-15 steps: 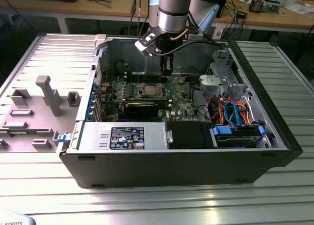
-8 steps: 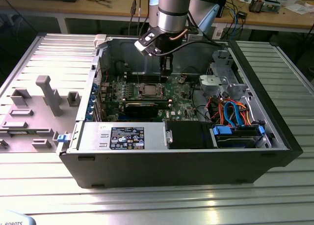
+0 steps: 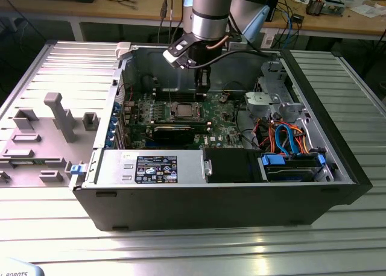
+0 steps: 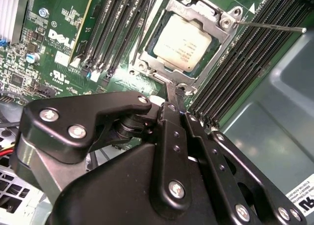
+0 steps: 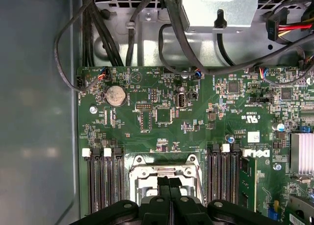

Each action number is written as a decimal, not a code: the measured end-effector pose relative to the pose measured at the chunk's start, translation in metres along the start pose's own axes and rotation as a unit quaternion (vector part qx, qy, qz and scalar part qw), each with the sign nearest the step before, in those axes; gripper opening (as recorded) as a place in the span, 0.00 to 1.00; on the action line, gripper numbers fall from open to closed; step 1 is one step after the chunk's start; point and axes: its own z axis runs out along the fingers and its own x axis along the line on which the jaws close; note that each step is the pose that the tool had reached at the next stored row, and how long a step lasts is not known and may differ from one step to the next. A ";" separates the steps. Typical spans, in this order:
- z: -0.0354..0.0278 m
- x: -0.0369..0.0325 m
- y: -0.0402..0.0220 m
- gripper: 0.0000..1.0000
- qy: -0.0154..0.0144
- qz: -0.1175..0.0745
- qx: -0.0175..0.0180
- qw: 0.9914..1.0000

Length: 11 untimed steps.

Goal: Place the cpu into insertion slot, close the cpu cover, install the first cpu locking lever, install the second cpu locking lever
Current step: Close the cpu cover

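Note:
The cpu (image 4: 182,42) lies with its pale silver top up in the insertion slot (image 3: 183,111) on the green motherboard (image 5: 147,95). The cpu cover (image 4: 219,42), a silver frame, lies flat around the chip. One thin locking lever (image 4: 270,26) sticks out from a corner of the socket across the black memory slots. My gripper (image 4: 177,91) is shut, its black fingertips pressed together right at the socket's edge. In the first wrist view the gripper (image 5: 170,182) hangs over the metal frame (image 5: 142,172). Nothing is pinched between the tips.
The open case (image 3: 338,167) walls in the board. Black cables (image 5: 176,43) and a drive cage (image 3: 271,98) with orange and blue cables lie on the exterior view's right. A black card (image 3: 175,131) sits in front of the socket. Memory slots (image 5: 103,181) flank it.

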 end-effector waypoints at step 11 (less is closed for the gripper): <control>0.0027 -0.0017 -0.0142 0.11 0.000 -0.001 0.000 1.000</control>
